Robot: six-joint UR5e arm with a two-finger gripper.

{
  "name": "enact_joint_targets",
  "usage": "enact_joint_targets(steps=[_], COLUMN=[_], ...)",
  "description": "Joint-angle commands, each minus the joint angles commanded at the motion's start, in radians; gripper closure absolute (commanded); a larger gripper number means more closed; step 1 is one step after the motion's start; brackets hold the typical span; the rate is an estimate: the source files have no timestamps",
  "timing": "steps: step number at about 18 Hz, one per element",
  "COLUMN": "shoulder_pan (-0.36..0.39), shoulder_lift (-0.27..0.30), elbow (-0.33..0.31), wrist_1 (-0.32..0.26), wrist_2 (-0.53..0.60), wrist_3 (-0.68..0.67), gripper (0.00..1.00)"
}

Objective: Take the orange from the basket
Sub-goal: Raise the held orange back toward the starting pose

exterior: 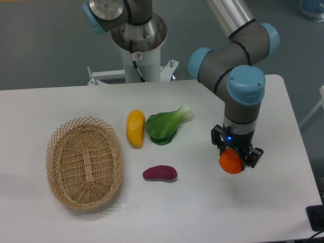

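The orange point(231, 162) is a small round bright-orange fruit held between the fingers of my gripper point(235, 158) at the right side of the table, well above the tabletop. The gripper is shut on it and points straight down. The basket point(84, 162) is an oval light-tan wicker basket at the left of the table, far from the gripper. Nothing shows inside the basket.
An elongated yellow-orange fruit point(135, 128), a green leafy vegetable point(166, 126) and a purple sweet potato point(160, 173) lie mid-table between basket and gripper. The robot base point(137, 45) stands behind the table. The table's right edge is near the gripper.
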Motion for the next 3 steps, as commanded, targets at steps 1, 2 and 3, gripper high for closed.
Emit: enact_joint_targets(steps=[1,2,3], shoulder_pan=[0.0,-0.002,-0.002], shoulder_lift=[0.0,0.0,0.0], elbow=[-0.002,-0.002,-0.003], wrist_1=[0.0,0.0,0.002], wrist_2=[0.003,0.003,0.005], wrist_3=[-0.002,-0.005,-0.008], gripper=[0.57,0.57,0.57])
